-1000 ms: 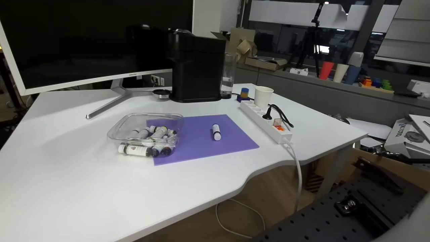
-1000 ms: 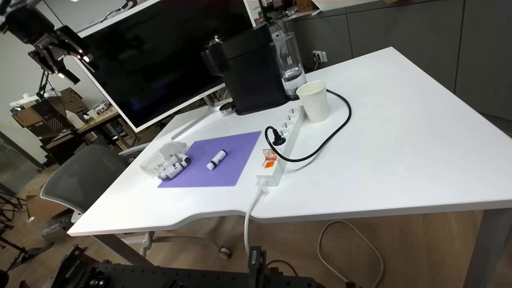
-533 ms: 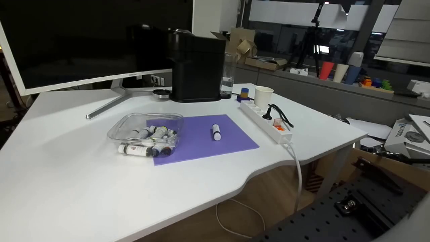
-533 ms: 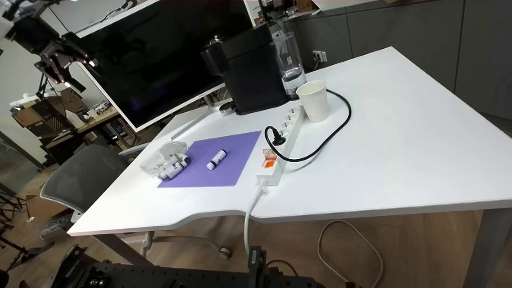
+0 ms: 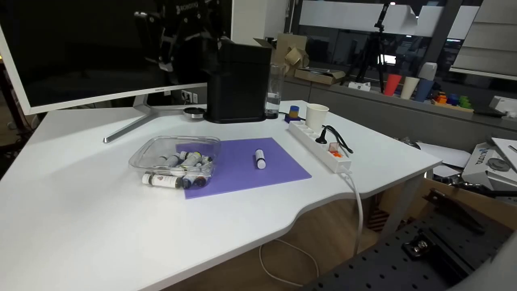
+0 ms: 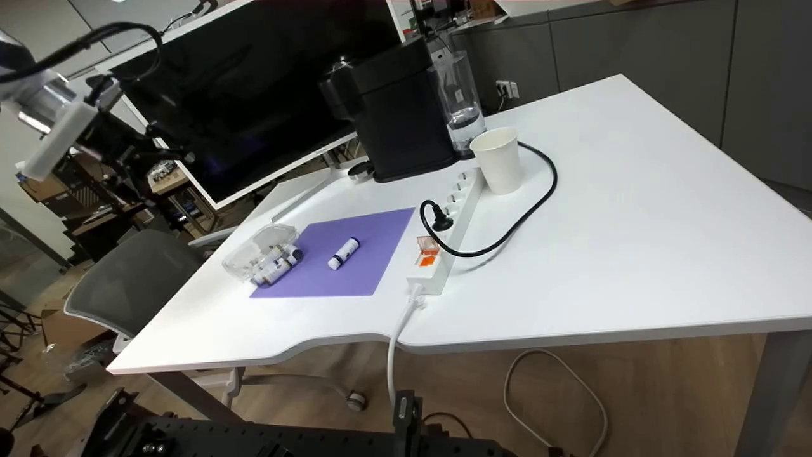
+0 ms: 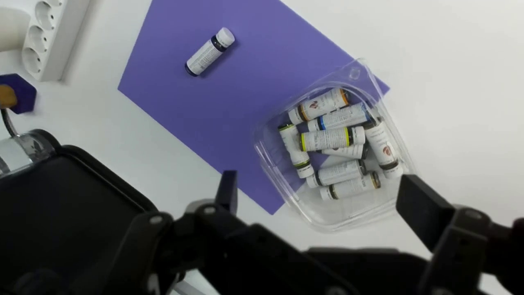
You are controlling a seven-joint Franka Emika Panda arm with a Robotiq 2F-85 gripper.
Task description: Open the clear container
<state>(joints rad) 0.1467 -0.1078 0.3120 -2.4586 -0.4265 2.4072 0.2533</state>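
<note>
White table [image 5: 93, 226], clear container [image 7: 348, 209] overlapping purple mat [image 7: 221, 102], well below the hand [image 7: 320, 194]

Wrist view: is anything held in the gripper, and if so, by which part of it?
Nothing is held: the gripper stands open, and the clear container rests below it, untouched.

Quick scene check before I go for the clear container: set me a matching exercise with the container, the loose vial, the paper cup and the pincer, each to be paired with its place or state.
1. clear container
2. loose vial
3. paper cup
4. pincer

A. upright beside the power strip
B. open, with nothing gripped
C. transparent, lying across an edge of the purple sheet
D. on its side, wholly on the purple sheet

Right pairs: 1-C; 2-D; 3-A; 4-B
</note>
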